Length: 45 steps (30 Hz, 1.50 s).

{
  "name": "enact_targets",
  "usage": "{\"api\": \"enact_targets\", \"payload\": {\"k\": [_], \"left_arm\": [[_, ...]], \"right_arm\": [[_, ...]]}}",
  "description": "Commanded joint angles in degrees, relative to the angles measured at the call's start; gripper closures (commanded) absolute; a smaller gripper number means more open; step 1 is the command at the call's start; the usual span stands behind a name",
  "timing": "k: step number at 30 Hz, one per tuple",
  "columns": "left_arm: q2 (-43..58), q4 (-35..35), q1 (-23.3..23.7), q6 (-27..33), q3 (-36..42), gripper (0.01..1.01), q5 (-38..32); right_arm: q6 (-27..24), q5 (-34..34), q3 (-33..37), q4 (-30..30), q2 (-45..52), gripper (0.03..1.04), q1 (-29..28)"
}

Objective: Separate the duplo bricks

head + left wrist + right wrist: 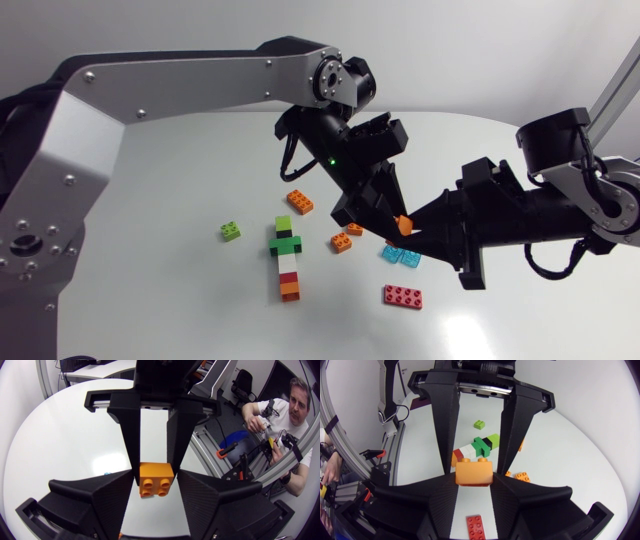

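Left gripper and right gripper are both clamping the orange brick right at their fingertips. It's probably light, stiff, slick plastic, so squeezing the flat sides seems safest.

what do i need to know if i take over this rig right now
Left tool and right tool: both shut on one orange brick, held in the air over the table.
Already apart on the table: lime brick, loose orange bricks, light blue bricks, red brick.
Left to do: the multicoloured stack is still joined. Probably set the orange brick down, then pull the stack apart.
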Motion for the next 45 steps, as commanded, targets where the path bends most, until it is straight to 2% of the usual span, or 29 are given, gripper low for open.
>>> {"api": "enact_targets", "payload": {"k": [1,17,21,25,35,40,45], "left_arm": [[0.97,0.12,-0.21,-0.99,-0.62,0.667,0.97],[0.27,0.56,0.23,-0.81,-2.20,0.659,0.79],[-0.26,0.56,0.32,-0.64,-3.08,0.520,0.70],[-0.70,0.56,0.58,-0.55,-3.61,0.441,0.70],[-1.31,0.56,0.85,-0.55,-3.70,0.431,0.70],[-1.58,0.56,0.93,-0.55,-3.70,0.287,0.62],[-1.84,0.56,1.02,-0.55,-3.78,0.284,0.53]], "right_arm": [[1.06,0.13,-1.22,0.76,-0.23,0.87,0.54],[1.06,0.66,-1.48,1.03,0.30,0.87,0.72],[1.50,0.66,-1.66,1.47,0.30,0.87,1.07],[1.77,0.75,-1.83,1.73,0.21,0.87,1.07],[1.94,0.84,-1.92,1.82,0.12,0.87,1.07],[2.03,0.84,-2.01,1.91,0.21,0.87,1.07],[2.38,0.84,-2.01,2.43,0.56,0.87,1.07]]}}
